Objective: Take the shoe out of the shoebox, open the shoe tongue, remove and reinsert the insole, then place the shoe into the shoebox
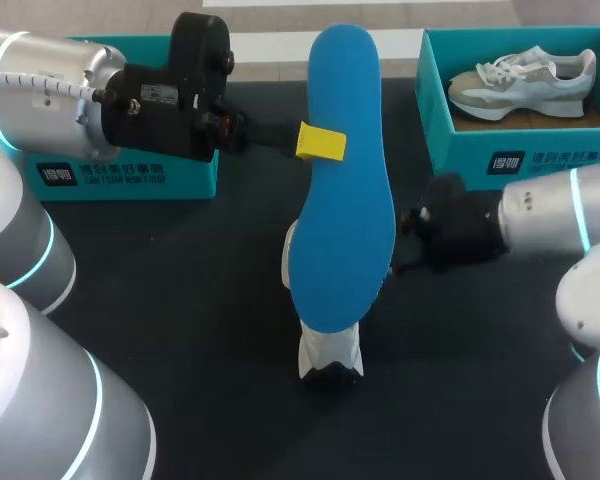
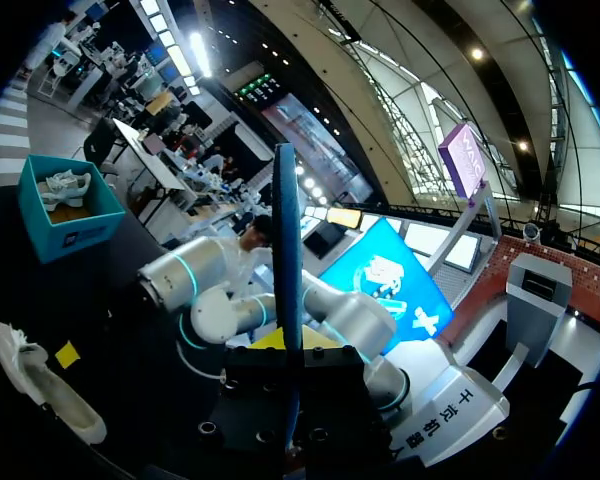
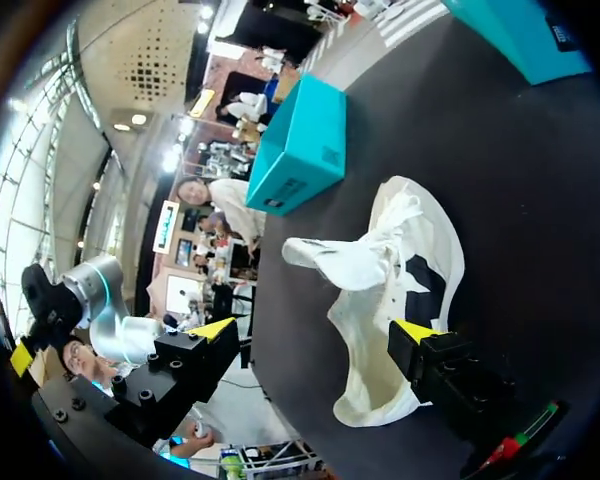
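Note:
My left gripper (image 1: 320, 142) is shut on a blue insole (image 1: 340, 180) and holds it in the air above the table's middle. In the left wrist view the insole (image 2: 285, 230) stands edge-on between the fingers. Under it a white shoe (image 1: 328, 352) lies on the dark table, mostly hidden in the head view. My right gripper (image 1: 400, 245) is low beside the shoe, on its right. In the right wrist view it (image 3: 315, 330) is open, with the shoe (image 3: 380, 250) just ahead and one fingertip (image 3: 415, 330) over the shoe's side. A teal shoebox (image 1: 520, 150) stands back right.
A second pale sneaker (image 1: 525, 80) lies in the shoebox at the back right. Another teal box (image 1: 130, 175) stands at the back left, behind my left arm. The dark table surface (image 1: 210, 330) stretches to the front.

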Controlling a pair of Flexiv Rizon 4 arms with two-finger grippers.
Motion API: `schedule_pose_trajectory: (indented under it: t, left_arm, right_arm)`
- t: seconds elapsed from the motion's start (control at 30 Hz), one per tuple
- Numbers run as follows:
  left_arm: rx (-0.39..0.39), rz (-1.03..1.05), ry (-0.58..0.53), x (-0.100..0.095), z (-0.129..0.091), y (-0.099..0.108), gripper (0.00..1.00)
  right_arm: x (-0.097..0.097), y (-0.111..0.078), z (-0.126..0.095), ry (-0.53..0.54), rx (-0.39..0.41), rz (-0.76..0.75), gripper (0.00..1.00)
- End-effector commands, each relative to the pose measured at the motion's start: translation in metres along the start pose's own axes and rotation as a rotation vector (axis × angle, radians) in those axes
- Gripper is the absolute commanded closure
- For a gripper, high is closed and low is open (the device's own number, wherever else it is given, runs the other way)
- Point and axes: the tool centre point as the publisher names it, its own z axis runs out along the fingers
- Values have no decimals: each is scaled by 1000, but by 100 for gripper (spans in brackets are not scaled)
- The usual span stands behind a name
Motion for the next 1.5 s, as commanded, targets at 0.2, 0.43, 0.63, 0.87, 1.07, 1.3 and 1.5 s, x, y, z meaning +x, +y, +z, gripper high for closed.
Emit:
schedule_pose_trajectory:
  t: [0.2, 0.43, 0.63, 0.87, 1.07, 1.3, 1.5]
  left_arm:
    - [-1, 0, -1, -1, 1, 1, 100]
    - [-1, 0, -1, -1, 1, 1, 100]
    - [-1, 0, -1, -1, 1, 1, 100]
    - [-1, 0, -1, -1, 1, 1, 100]
    - [-1, 0, -1, -1, 1, 1, 100]
    - [-1, 0, -1, -1, 1, 1, 100]
    - [-1, 0, -1, -1, 1, 1, 100]
  right_arm:
    - [26, 17, -38, 218, 8, 2, 0]
    - [30, 21, -42, 282, -45, 0, 0]
    - [30, 21, -42, 282, -45, 0, 0]
    - [47, 29, -40, 346, -18, 6, 0]
    - [68, 40, -57, 416, -23, -24, 0]
    - [82, 47, -69, 462, 26, -36, 0]
    - [92, 40, -76, 430, 90, 28, 0]
